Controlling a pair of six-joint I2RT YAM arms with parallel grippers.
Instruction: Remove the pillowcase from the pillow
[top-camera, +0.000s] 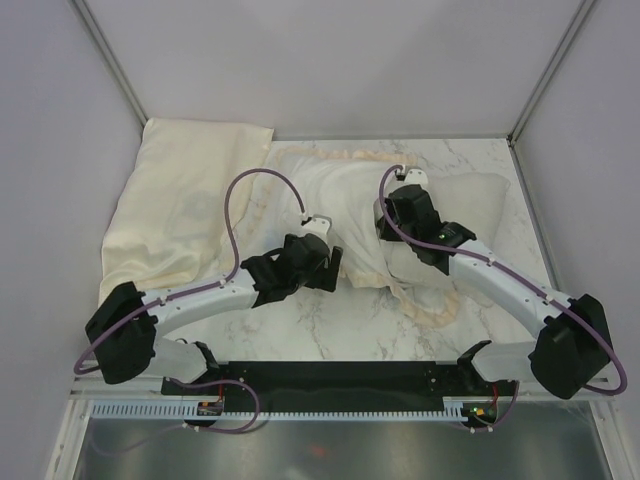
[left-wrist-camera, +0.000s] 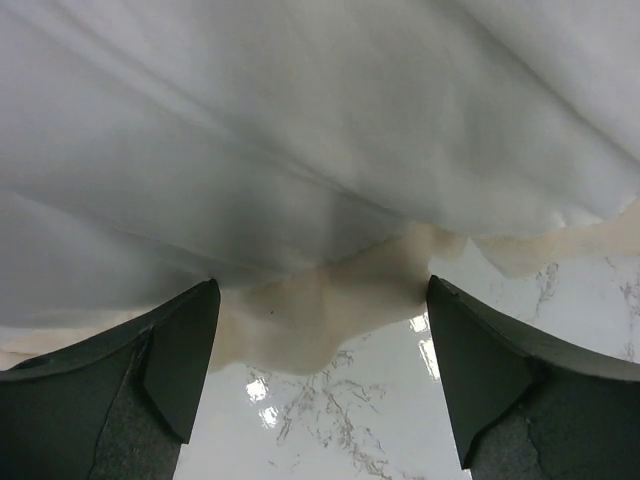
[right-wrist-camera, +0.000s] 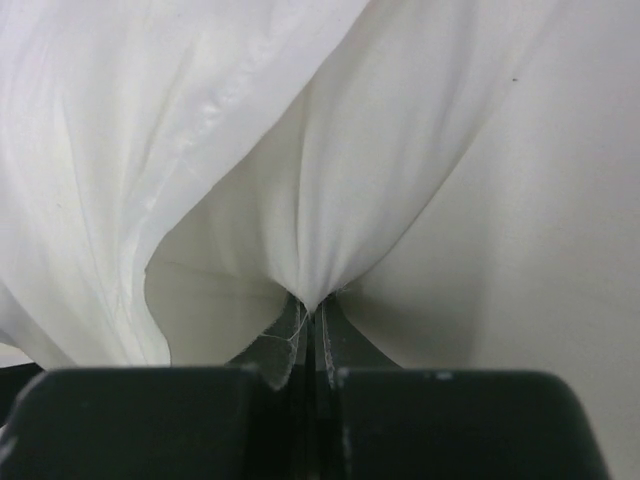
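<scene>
The pillowcase (top-camera: 335, 190) lies crumpled at the table's middle, whitish face up, its cream frill (top-camera: 435, 310) trailing toward the front. The plump off-white pillow (top-camera: 485, 195) shows at the right, partly behind my right arm. My right gripper (top-camera: 386, 220) is shut on a pinched fold of the whitish pillowcase fabric (right-wrist-camera: 310, 200), which rises from the closed tips (right-wrist-camera: 312, 305). My left gripper (top-camera: 335, 262) is open and empty at the pillowcase's near edge. In the left wrist view its fingers (left-wrist-camera: 190, 350) stand wide apart, with the frill (left-wrist-camera: 320, 315) lying on the marble between them.
A flat pale-yellow cloth (top-camera: 180, 200) lies at the back left corner. The marble table (top-camera: 330, 325) ends at the enclosure's white walls on the left, back and right. The arm bases stand along the near edge.
</scene>
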